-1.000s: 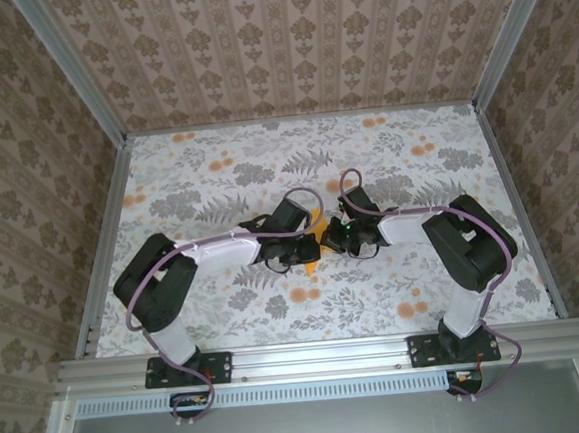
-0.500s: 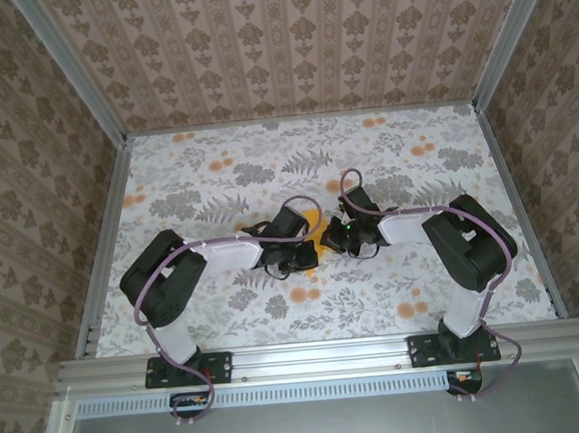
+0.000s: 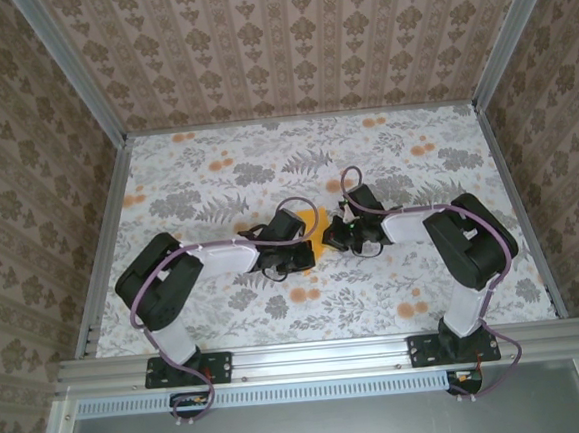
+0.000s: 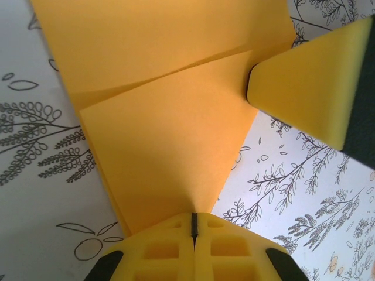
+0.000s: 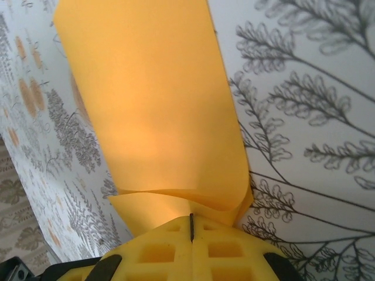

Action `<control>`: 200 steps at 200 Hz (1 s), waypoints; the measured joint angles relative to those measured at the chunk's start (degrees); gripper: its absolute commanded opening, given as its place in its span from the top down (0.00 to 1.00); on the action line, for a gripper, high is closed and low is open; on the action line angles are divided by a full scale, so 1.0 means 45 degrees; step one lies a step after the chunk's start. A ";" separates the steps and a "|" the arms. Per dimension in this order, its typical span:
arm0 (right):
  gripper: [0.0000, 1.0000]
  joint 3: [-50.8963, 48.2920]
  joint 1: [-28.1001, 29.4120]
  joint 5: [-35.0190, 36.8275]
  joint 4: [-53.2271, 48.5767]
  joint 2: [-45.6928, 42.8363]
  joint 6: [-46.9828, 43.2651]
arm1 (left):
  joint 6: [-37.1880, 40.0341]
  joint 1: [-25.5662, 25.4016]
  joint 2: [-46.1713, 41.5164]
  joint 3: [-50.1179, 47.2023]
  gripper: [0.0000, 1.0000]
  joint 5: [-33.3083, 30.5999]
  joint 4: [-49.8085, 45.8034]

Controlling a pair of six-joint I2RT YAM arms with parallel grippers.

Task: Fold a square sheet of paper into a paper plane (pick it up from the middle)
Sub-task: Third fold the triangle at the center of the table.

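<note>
The orange-yellow sheet of paper is folded into layers and held just above the table's middle, between both grippers. In the left wrist view the paper shows a diagonal crease, and my left gripper is shut on its near corner. A yellow fingertip of the right gripper pinches its far right edge. In the right wrist view the paper runs away as a long strip with a curled lower layer, and my right gripper is shut on its near end. Whether it has a paper plane's shape I cannot tell.
The table has a white cloth printed with grey leaves and small orange flowers. Patterned walls and metal rails close it in at the back and both sides. Both arms reach inward and meet at the middle.
My left jaws have closed the last bit on the paper. The left arm has shifted slightly, and more paper shows between the two grippers. The right gripper has barely moved.
</note>
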 measured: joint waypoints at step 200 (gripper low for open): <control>0.98 -0.0039 -0.0529 -0.0505 -0.0010 0.0228 -0.2142 | -0.0272 0.0000 -0.0165 -0.0364 1.00 0.0000 0.0384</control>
